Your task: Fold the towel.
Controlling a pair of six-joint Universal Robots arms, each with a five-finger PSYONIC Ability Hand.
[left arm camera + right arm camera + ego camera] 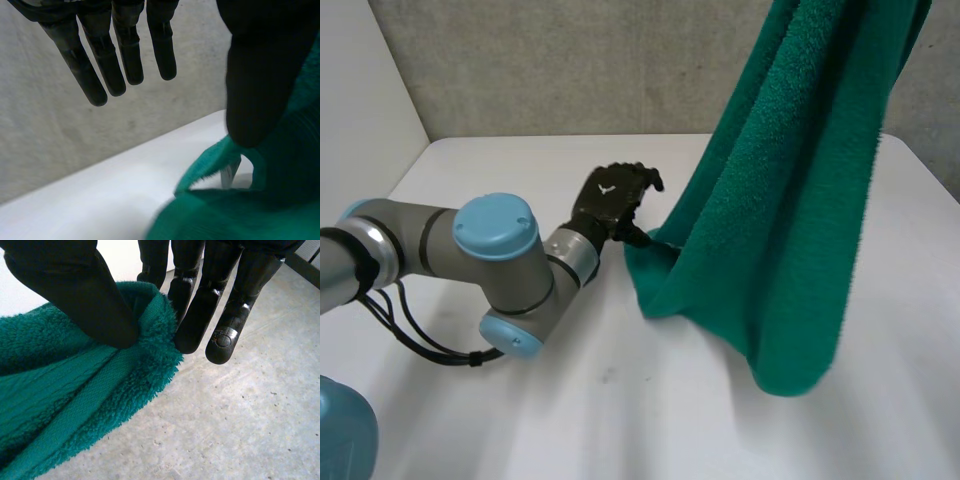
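In my head view the dark green terry towel (780,200) hangs in a thick, bunched column over the far right of the white counter (620,420). Its lower end hangs just above the counter in a rounded fold, with one corner jutting toward the left.

My right hand (70,285) holds the upper end. In the right wrist view the thumb presses on the hemmed edge of the towel (65,390) from one side, and the fingers (197,315) sit against the other side. The edge is pinched between them.

The left arm (470,250) reaches in across the counter, bent at the elbow. The left hand (615,200) sits just beside that jutting lower corner, and its thumb tip touches the cloth. In the left wrist view its fingers (125,55) are straight and spread, well apart from the thumb (260,75), so that hand is open. The towel (240,215) lies on the thumb side of the palm. A curled corner of it is raised off the counter (100,195) near the thumb tip.

A grey wall (570,70) stands behind the counter.
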